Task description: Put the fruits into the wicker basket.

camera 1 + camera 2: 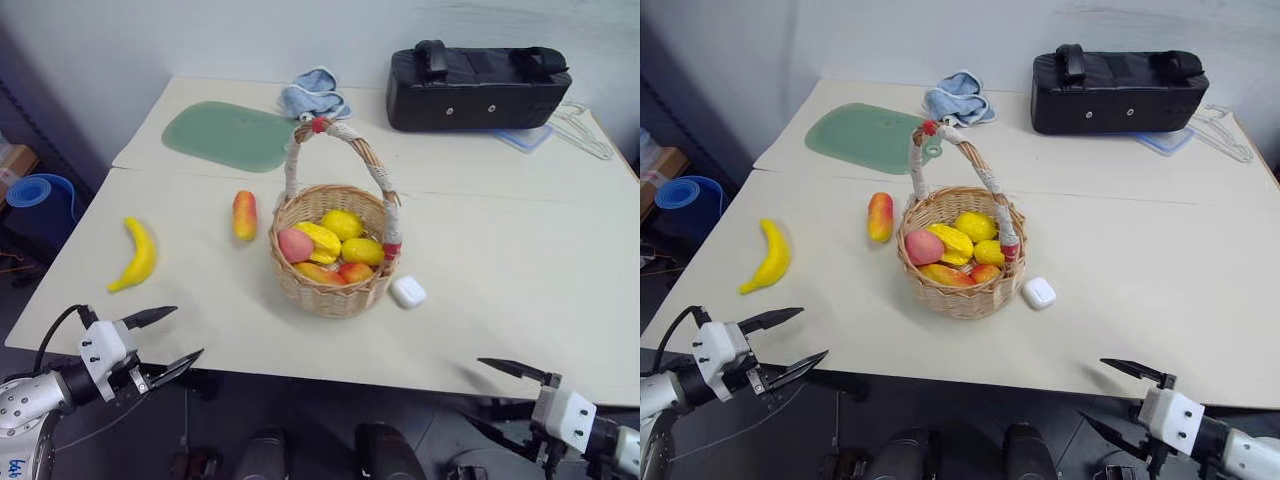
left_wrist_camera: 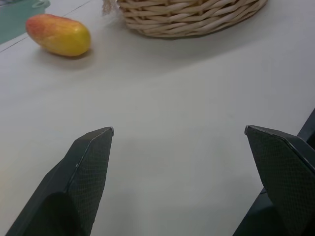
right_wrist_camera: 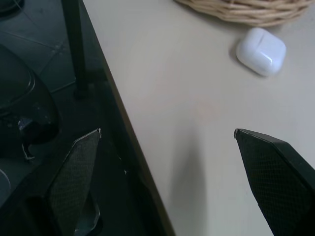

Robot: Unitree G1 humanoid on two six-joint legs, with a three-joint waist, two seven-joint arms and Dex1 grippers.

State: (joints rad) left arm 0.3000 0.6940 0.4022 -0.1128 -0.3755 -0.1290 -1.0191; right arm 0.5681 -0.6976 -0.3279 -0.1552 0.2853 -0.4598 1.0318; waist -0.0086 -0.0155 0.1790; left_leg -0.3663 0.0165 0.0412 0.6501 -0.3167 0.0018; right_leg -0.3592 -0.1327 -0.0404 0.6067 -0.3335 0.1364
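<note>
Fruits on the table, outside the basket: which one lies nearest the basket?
The red-orange mango, just beside the wicker basket; the banana lies farther out.

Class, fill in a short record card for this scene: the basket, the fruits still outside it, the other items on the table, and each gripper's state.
basket: wicker basket upright mid-table, already holding several yellow, orange and pink fruits
fruits outside: banana near the table's left edge; mango-like fruit just left of the basket, not touching it
beside basket: white case on its right
far side: green mat, blue cloth, black bag
left gripper: open, empty, at the table's near edge
right gripper: open, empty, at the near edge
</note>
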